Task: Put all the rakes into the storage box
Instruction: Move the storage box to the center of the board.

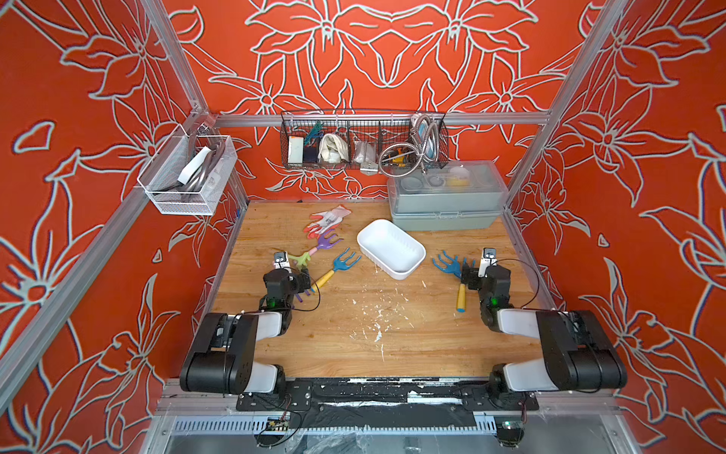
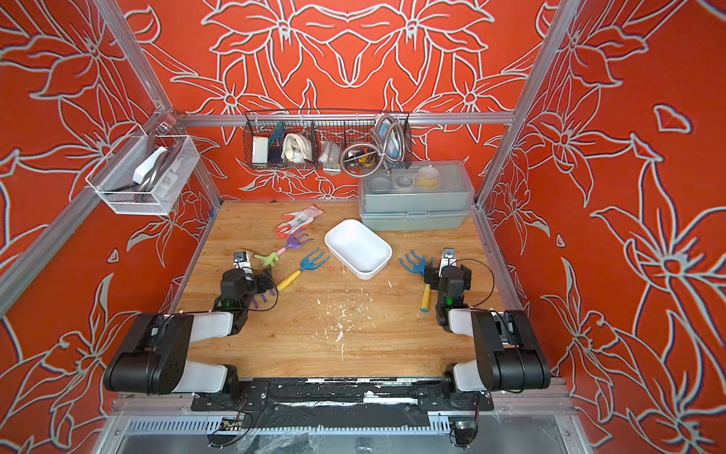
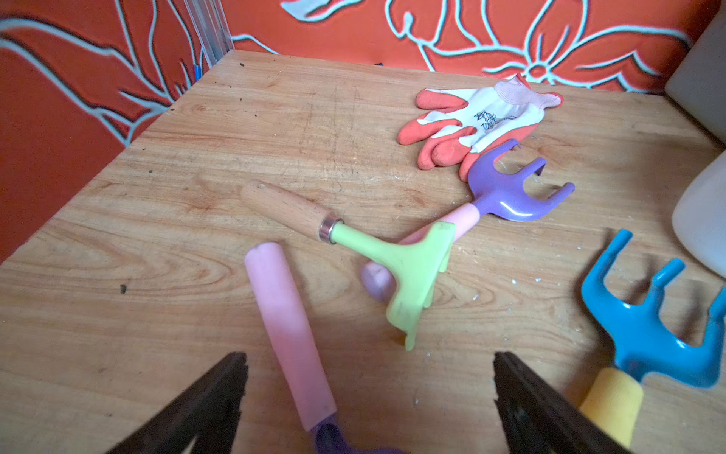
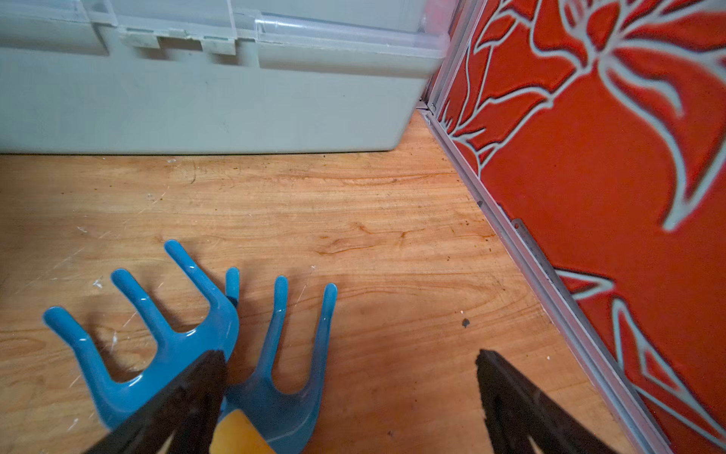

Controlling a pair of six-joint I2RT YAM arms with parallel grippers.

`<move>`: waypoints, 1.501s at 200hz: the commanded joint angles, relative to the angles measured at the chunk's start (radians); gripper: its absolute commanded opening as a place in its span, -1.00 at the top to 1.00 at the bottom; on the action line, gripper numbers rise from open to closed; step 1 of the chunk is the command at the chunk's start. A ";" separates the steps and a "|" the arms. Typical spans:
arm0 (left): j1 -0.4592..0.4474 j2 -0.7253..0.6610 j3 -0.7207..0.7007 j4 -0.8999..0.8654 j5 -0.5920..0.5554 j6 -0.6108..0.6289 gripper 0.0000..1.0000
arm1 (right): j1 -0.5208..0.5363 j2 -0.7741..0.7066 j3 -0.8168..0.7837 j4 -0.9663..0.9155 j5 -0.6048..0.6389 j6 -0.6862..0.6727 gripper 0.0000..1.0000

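The white storage box (image 1: 391, 249) (image 2: 358, 248) lies empty at mid-table. A blue rake (image 1: 450, 265) (image 4: 157, 353) with a yellow handle (image 1: 460, 298) lies to its right. My right gripper (image 1: 469, 271) (image 4: 349, 359) hovers open over the rake's neck, one finger above the blue head and blue tines between the jaws. At the left lie a green rake (image 1: 300, 259) (image 3: 408, 271) with a wooden handle, a purple fork (image 1: 328, 241) and a blue fork (image 1: 341, 261) (image 3: 644, 338). My left gripper (image 1: 299, 280) (image 3: 369, 361) stands open above another pink handle (image 3: 288, 334), not touching it.
An orange-and-white glove (image 1: 330, 218) (image 3: 479, 118) lies at the back left. A grey box with a clear lid (image 1: 446, 196) (image 4: 196, 98) fills the back right corner. Wire baskets (image 1: 363, 141) (image 1: 188, 173) hang on the walls. The frame rail (image 4: 550, 275) runs close beside the right gripper.
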State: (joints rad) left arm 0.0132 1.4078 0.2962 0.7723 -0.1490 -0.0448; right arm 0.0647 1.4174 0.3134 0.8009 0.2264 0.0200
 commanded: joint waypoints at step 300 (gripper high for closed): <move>0.037 -0.250 0.506 -1.180 0.039 -0.414 -0.97 | -0.017 -0.396 0.388 -1.194 0.234 0.497 -0.99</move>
State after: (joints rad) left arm 0.0532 1.3003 0.8520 -0.1581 -0.1677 -0.3290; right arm 0.0555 1.0813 0.6361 0.0669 0.3889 0.2680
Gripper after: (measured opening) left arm 0.984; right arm 0.996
